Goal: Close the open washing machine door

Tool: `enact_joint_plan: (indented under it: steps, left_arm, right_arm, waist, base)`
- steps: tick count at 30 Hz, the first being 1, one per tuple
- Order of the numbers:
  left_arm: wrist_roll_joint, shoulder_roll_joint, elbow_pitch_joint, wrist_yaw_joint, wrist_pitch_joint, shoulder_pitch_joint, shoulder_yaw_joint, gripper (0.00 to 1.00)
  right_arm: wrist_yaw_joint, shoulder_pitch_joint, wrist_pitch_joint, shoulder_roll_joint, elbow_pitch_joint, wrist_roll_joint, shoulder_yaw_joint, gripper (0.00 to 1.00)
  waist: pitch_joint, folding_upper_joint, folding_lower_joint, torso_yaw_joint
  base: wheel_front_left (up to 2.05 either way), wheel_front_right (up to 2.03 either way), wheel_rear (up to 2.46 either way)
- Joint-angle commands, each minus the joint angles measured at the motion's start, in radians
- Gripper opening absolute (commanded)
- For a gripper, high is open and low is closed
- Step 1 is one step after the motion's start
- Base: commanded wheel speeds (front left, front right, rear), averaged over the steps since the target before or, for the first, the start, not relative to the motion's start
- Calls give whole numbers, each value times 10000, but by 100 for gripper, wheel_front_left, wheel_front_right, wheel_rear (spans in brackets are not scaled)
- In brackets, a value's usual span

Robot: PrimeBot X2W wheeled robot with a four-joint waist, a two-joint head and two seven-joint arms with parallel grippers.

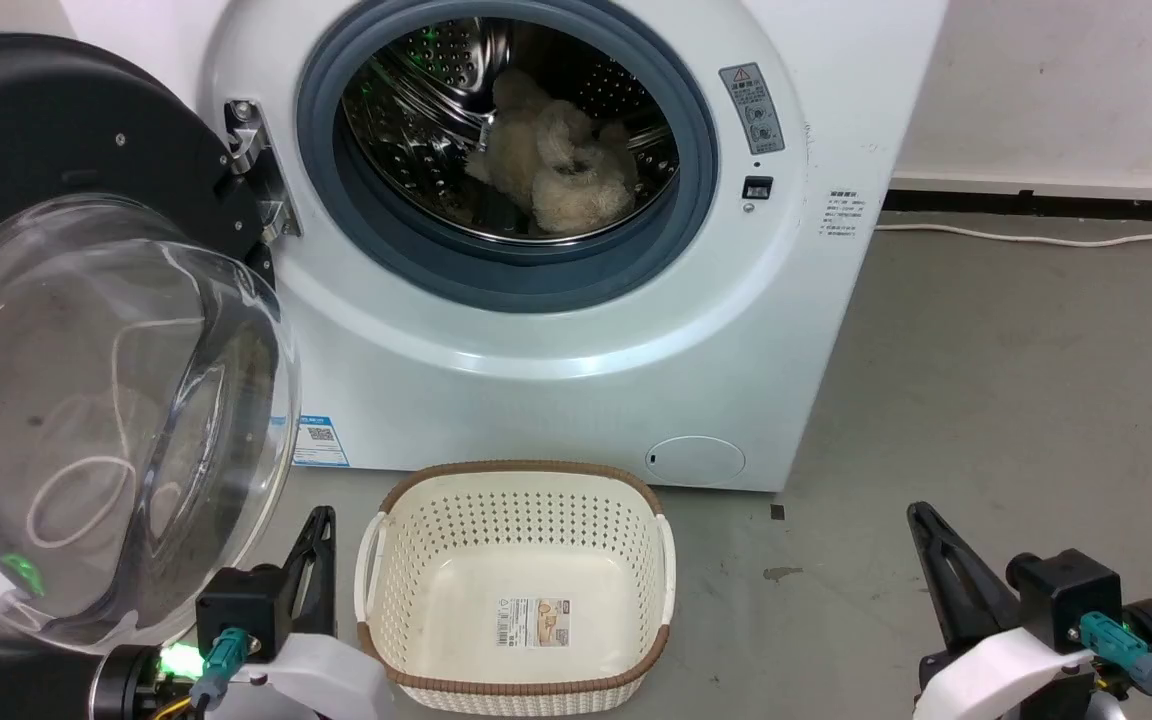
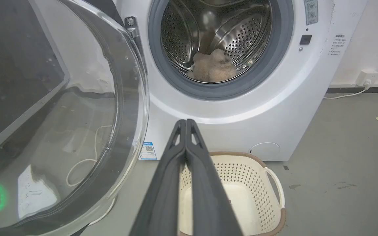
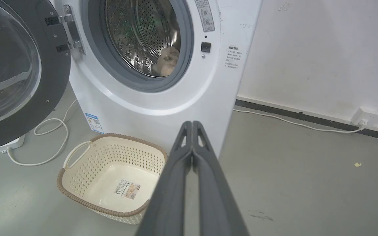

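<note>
- Nearest in, the left gripper (image 2: pixel 185 124): its two long dark fingers are pressed together tip to tip, with nothing between them.
- Same story for the right gripper (image 3: pixel 191 126): fingers closed flat against each other, carrying nothing, low over bare grey floor and well apart from the washer.
- Between the two arms sits a cream perforated plastic basket with a brown woven rim (image 1: pixel 521 467), on the floor just in front of the machine, only a label on its bottom.
- To the robot's left hangs the washing machine door (image 1: pixel 106 380), a big round black-rimmed door with a bulging clear glass bowl. It's swung wide open, with the bowl facing the robot. The left gripper is near its lower edge, and the left wrist view shows a gap between them.
- Behind it, a metal hinge (image 1: pixel 258 160) ties the door to the white front-loading washer (image 1: pixel 556 340).
- Furthest back, the grey rubber-ringed steel drum opening (image 1: pixel 506 270) gapes, with a fluffy beige bundle (image 1: pixel 556 165) inside.
- My read: closing hasn't started; this is the approach.
- Next, the left gripper looks best placed to get behind the door's free edge and sweep it rightward until it latches, keeping clear of the basket.
</note>
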Motion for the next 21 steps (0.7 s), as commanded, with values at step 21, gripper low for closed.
enact_joint_plan:
  steps: [21]
  left_arm:
    - [-7, 17, 96, 77, -465, -9, -358, 100]
  right_arm:
    - [2, 277, -463, -126, -19, 239, -95, 100]
  waist:
    - [-55, 0, 0, 427]
  base:
    - [0, 0, 0]
